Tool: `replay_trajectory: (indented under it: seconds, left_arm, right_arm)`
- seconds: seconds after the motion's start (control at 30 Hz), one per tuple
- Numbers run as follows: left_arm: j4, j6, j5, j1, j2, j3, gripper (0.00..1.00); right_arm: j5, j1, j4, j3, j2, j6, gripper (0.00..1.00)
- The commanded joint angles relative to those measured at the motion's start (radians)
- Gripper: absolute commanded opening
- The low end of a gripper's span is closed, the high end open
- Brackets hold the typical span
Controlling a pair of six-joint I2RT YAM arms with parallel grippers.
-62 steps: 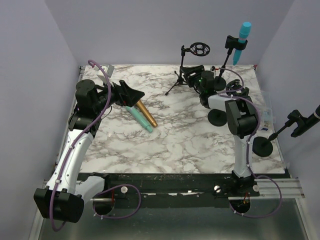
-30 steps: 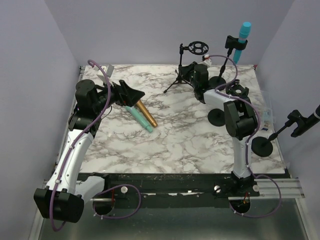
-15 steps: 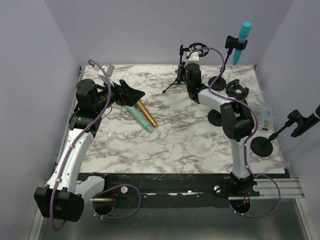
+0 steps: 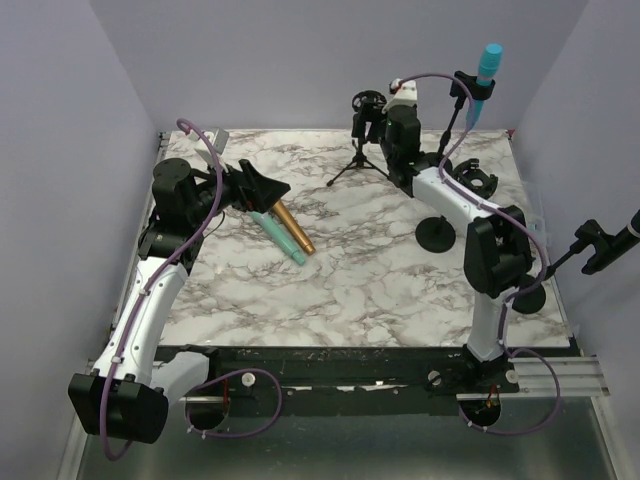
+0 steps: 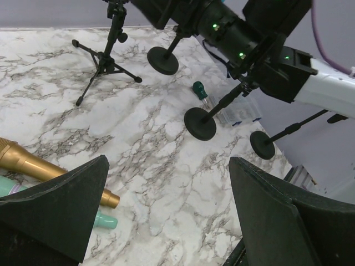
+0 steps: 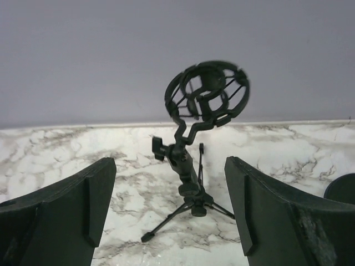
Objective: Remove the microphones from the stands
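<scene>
1. Blue microphone (image 4: 489,62) stands upright in the black clip of the microphone stand (image 4: 468,95). It is to the right of the tripod stand (image 4: 358,150) and higher than that stand's top, near the back wall.
2. The microphone stand's thin pole slants down from the clip toward the tripod stand's side. Its lower end is hidden behind the right arm.
3. The tripod stand is at the back of the marble table (image 4: 380,270), its three legs spread. A round, empty shock mount (image 6: 208,91) sits tilted on top.
4. The right gripper (image 6: 169,163) is just to the right of the tripod stand's top and faces it. Its fingers (image 6: 94,188) are spread wide and hold nothing. In the right wrist view the tripod stand shows between them, farther off and not touching.
5. The right gripper is apart from the blue microphone, which is on its other side from the tripod stand.
6. The left gripper (image 5: 168,166) is well to the left of the tripod stand and nearer the arm bases. Its fingers are also spread wide and empty.
7. Below the left gripper a gold microphone (image 4: 292,228) and a green microphone (image 4: 282,240) lie side by side on the table, near-left of the tripod stand.
8. A round-based stand (image 4: 436,235) is near-right of the tripod stand.
</scene>
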Motion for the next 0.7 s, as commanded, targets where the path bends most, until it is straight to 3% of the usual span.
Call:
replay_trajectory:
  seconds: [0.0,0.37,0.47,0.67]
  left_arm:
    - [0.027,-0.007,0.035,-0.006,0.000,-0.009,0.93]
    - [0.030,-0.010,0.035,-0.005,-0.008,-0.011,0.93]
    - [0.032,-0.012,0.037,-0.005,-0.005,-0.012,0.93]
    - [0.032,-0.015,0.039,-0.005,0.002,-0.010,0.93]
  right_arm:
    - [0.019,-0.003,-0.040,0.035,-0.106,0.024,0.89]
    - [-0.018,-0.002,-0.031,-0.051,-0.105,0.026,0.93]
    - [-0.015,-0.002,0.005,-0.096,-0.074,0.008,1.00]
    - [-0.021,-0.003,0.057,-0.076,0.035,-0.022,1.00]
